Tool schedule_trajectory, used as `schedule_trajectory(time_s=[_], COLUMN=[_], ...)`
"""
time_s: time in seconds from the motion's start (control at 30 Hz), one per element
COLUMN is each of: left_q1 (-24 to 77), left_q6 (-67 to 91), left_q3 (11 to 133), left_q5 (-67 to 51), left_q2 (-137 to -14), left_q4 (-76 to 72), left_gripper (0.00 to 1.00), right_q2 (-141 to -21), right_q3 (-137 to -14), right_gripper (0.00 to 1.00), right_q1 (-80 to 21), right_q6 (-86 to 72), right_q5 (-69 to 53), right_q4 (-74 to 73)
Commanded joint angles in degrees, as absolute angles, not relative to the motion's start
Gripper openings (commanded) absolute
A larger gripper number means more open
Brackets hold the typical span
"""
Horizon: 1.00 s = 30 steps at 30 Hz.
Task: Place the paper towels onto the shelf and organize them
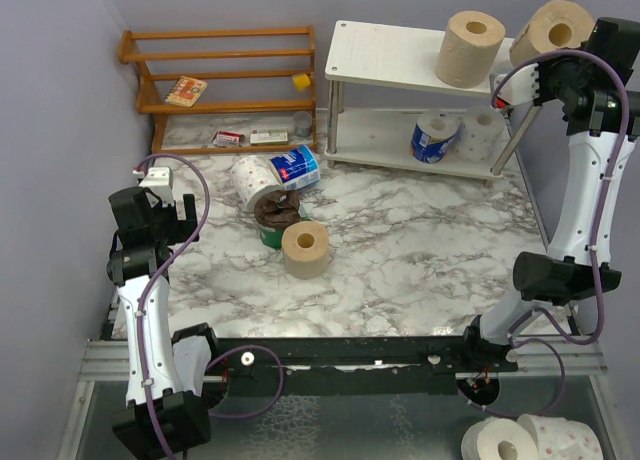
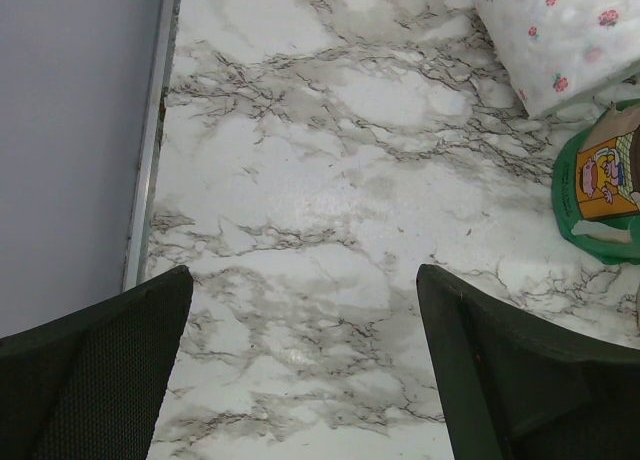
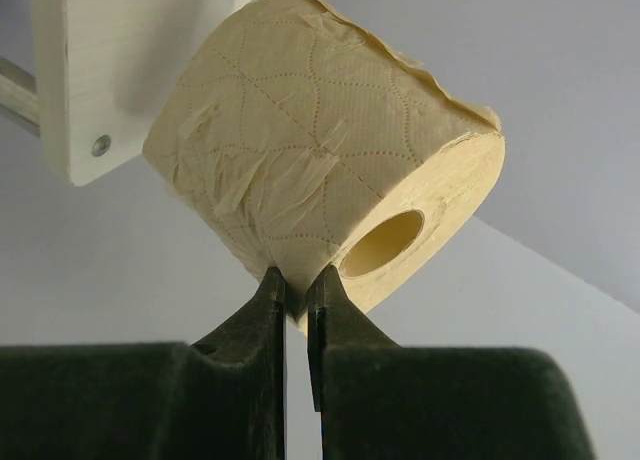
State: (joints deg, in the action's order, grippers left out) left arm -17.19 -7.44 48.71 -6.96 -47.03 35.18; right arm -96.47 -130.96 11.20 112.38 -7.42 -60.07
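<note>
The white two-tier shelf [image 1: 380, 55] stands at the back right. One tan roll [image 1: 470, 48] stands on its top tier. A blue-wrapped roll [image 1: 434, 137] and a white dotted roll [image 1: 480, 130] lie on the lower tier. My right gripper [image 3: 296, 285] is shut on the edge of a second tan roll [image 3: 320, 150], held tilted in the air by the shelf's right top corner [image 3: 100, 60]. That roll also shows in the top view [image 1: 552, 30]. A white dotted roll [image 1: 253, 180], a blue-wrapped roll [image 1: 296, 167] and a tan roll [image 1: 305, 248] lie on the table. My left gripper [image 2: 300, 360] is open and empty over the marble at the left.
A green and brown snack bag [image 1: 277, 215] lies among the table rolls and also shows in the left wrist view [image 2: 600, 180]. An orange-brown wooden rack [image 1: 220, 80] with small items stands at the back left. More rolls [image 1: 530, 440] lie below the table's front right. A wall runs along the left.
</note>
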Motion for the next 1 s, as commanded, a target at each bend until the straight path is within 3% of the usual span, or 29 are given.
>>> schedule_trajectory(time_s=[0.0,0.43,0.53,0.67,0.77,0.93,0.97], left_q1=[-17.6,-17.6,-17.6,-17.6,-17.6,-17.6,-17.6], left_q6=[-7.9,-8.0,-7.9,-7.9,-7.9,-7.9,-7.9], left_q3=[48.5,48.5,48.5,48.6,48.5,48.5,48.6], left_q5=[-7.8,-7.7,-7.7,-7.4,-7.4,-7.4,-7.4], left_q2=[-46.6,-46.3,-46.1,-46.1,-46.2,-46.2,-46.1], left_q4=[34.8,34.7,34.8,34.7,34.7,34.7,34.7], left_gripper=[0.97,0.97,0.97,0.98,0.98,0.98,0.98], right_q2=[-96.9,-95.6,-95.5,-94.4,-92.9,-91.5,-91.2], right_q3=[-131.0,-125.6,-124.2,-121.2,-118.6,-117.0,-116.9], right_gripper=[0.01,0.02,0.15,0.40,0.71,0.79,0.90], right_q1=[11.3,11.3,11.3,11.3,11.3,11.3,11.3], right_q6=[112.1,109.6,107.8,106.5,106.3,106.7,107.0], right_q5=[-9.6,-11.7,-11.4,-11.9,-12.7,-12.0,-10.4], right_q4=[-51.6,-47.9,-45.0,-39.2,-36.1,-34.4,-33.5])
